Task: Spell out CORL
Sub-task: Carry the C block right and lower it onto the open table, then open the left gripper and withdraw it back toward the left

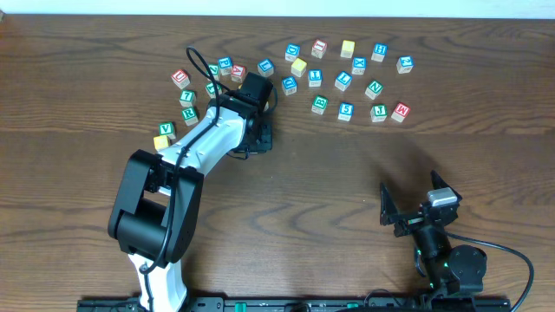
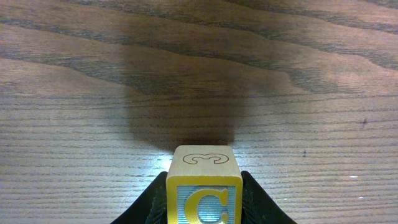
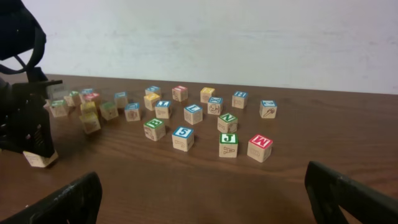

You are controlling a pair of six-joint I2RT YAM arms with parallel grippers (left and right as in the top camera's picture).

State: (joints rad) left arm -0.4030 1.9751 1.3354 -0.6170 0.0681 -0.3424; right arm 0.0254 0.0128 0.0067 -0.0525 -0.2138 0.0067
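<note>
1. Two arms were at the table point(image 1: 347, 191), and each carried one two-finger claw.
2. Roughly two dozen loose cubes point(image 1: 345, 111) lay in two groups along the far side, the left group smaller than the right.
3. Three cubes showed plain yellow tops, with no letter readable on them: the back yellow cube point(image 1: 348, 48), the middle yellow cube point(image 1: 299, 67) and the left yellow cube point(image 1: 161, 141).
4. Four of the loose cubes point(image 1: 400, 111) had red tops.
5. One C cube point(image 2: 203, 186) sat apart from both groups, nearer the middle of the table, and was clamped between the fingers of the left gripper point(image 1: 258, 132). Its yellow C faced the wrist camera. From the right wrist view it sat at table level, though contact could not be confirmed.
6. The green R cube point(image 1: 189, 114) lay in the left group, near the left arm's forearm.
7. The blue L cube point(image 1: 343, 81) lay in the right group, among other blue-topped cubes.
8. The left arm reached diagonally from its base at the near-left edge, with the wrist turned down toward the wood.
9. The right arm was folded low near its base at the near right. The right gripper point(image 3: 200, 180) pointed across the table with its fingers spread wide and nothing between them.
</note>
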